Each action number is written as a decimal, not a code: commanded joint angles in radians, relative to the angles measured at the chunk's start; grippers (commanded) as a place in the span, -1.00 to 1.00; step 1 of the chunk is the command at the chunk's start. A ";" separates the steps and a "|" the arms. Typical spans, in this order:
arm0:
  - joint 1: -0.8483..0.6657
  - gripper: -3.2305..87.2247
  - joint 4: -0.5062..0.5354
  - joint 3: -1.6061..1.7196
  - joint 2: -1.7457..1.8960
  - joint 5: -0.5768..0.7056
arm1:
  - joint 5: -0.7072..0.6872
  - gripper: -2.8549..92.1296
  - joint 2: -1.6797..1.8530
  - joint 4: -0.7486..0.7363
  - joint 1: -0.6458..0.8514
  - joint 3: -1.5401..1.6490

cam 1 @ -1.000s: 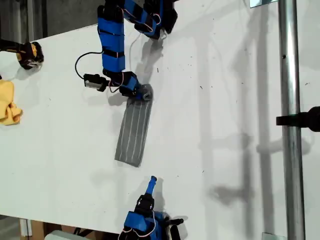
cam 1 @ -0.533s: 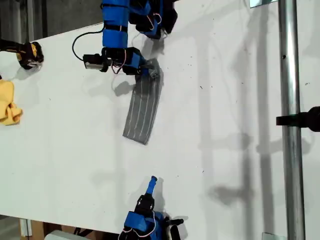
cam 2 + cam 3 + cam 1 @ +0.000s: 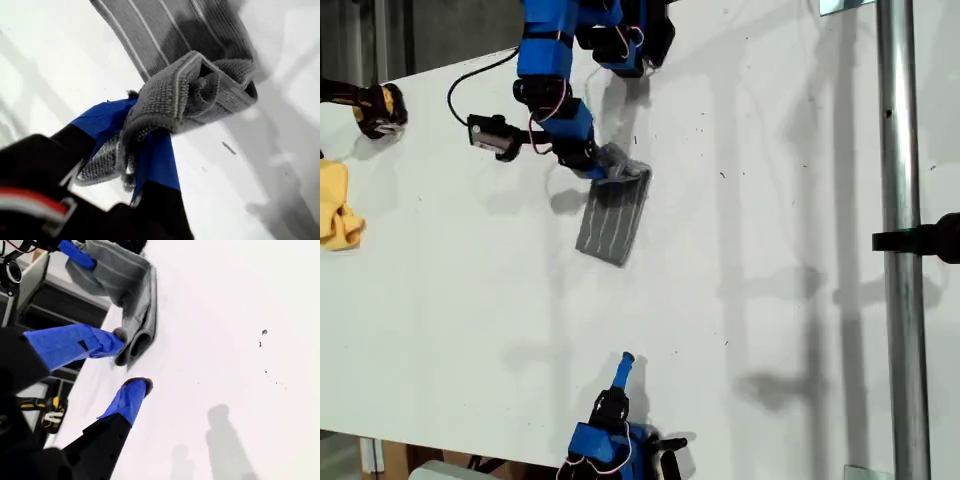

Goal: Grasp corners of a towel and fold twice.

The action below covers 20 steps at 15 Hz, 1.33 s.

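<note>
Near the far edge of the table point(image 3: 770, 330), toward the exterior view's upper middle, the towel point(image 3: 613, 218) is seen already folded into a narrow grey strip. One end is bunched up and lifted in my first gripper point(image 3: 145, 150), whose blue fingers are clamped on the cloth; the other end rests flat on the white surface.

So the second fold looks to be the step in hand: the pinched end is being carried over the strip toward the free end. Next, that end probably needs laying down so the corners line up with the resting end, and only then should the grip be let go. If it's dropped early, the bunched part could well land crooked.

The strip's long axis runs from the held end at the exterior view's upper right down to the free end at the lower left, with the white stripes running along it.

My second gripper point(image 3: 129, 362) is parked near the table's close edge, well apart from the towel, fingers spread and nothing between them.

A yellow cloth point(image 3: 338, 205) is sitting at the exterior view's left edge, untouched.
</note>
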 commanded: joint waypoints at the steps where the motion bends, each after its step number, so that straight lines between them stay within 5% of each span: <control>1: 0.005 -0.62 0.005 -0.017 0.008 0.002 | -0.038 -0.94 -0.115 -0.152 0.020 -0.101; 7: 0.000 -0.62 0.005 -0.014 0.008 0.000 | -0.035 -0.94 -0.523 -0.538 0.034 -0.161; 10: 0.000 -0.62 0.005 -0.014 0.008 -0.003 | -0.038 -0.94 -0.764 -0.557 0.057 -0.304; 12: 0.005 -0.62 0.005 -0.015 0.008 -0.008 | -0.043 -0.65 -0.801 -0.408 0.061 -0.476; 14: 0.005 -0.62 0.005 -0.014 0.008 -0.009 | -0.120 -0.10 -0.696 -0.362 0.061 -0.565; 16: 0.000 -0.62 0.005 -0.012 0.008 -0.009 | -0.158 -0.18 -0.529 -0.279 0.083 -0.621; 18: -0.002 -0.62 0.002 -0.009 0.008 -0.006 | -0.175 -0.52 -0.325 -0.195 0.117 -0.607; 20: -0.002 -0.62 -0.002 -0.005 0.008 -0.006 | -0.187 -0.66 -0.055 -0.173 0.149 -0.456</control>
